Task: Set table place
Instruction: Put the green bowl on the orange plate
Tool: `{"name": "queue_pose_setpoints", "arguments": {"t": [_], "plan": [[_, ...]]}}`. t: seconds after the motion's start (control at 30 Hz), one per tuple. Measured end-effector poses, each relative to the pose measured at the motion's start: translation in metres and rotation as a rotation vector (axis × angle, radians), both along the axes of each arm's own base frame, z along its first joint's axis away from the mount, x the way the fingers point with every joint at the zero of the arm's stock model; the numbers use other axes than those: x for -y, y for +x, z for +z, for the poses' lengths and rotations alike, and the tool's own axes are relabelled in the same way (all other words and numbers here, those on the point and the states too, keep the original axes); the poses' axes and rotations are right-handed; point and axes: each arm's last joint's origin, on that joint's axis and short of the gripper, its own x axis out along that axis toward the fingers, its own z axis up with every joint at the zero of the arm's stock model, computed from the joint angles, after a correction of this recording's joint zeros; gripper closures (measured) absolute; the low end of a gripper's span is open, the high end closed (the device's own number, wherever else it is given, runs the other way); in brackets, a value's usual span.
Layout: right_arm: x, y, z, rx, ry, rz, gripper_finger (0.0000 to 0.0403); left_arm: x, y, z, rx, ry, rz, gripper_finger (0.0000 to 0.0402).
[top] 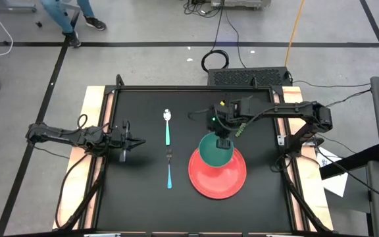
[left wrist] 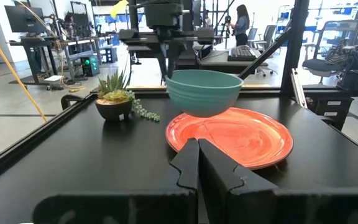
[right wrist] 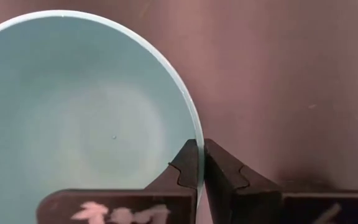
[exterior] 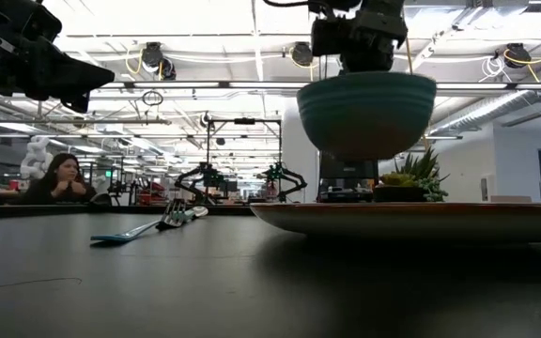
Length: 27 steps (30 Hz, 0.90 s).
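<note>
My right gripper [top: 223, 139] sits at the teal bowl's [top: 214, 151] far rim — bowl overlaps the red plate's [top: 218, 174] far edge. Spoon [top: 167, 127] and fork [top: 169, 170] lie in line left of the plate. My left gripper [top: 137, 141] waits at the table's [top: 137, 197] left side — fingers together.

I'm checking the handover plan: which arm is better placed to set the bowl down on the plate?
The right. Its gripper already pinches the rim of the bowl, held in the air just over the plate. The left gripper waits shut, across the table beyond the fork.
</note>
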Motion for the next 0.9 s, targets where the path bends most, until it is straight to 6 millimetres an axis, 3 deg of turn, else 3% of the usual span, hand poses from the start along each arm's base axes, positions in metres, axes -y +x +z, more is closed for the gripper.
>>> {"name": "queue_pose_setpoints", "arguments": {"t": [0.3,0.43,0.63,0.9], "plan": [[-0.031,-0.003,-0.002,-0.055,0.008,0.03,0.0401,0.0,0.0,0.0,0.0,0.0,0.0,0.0392],[-0.04,-0.006,-0.013,-0.083,0.019,0.02,0.0401,0.0,0.0,0.0,0.0,0.0,0.0,0.0392],[-0.045,-0.006,-0.031,-0.078,0.025,0.016,0.0401,0.0,0.0,0.0,0.0,0.0,0.0,0.0392],[-0.045,-0.005,-0.039,-0.051,0.032,0.014,0.0401,0.0,0.0,0.0,0.0,-0.004,0.0,0.0392]]}}
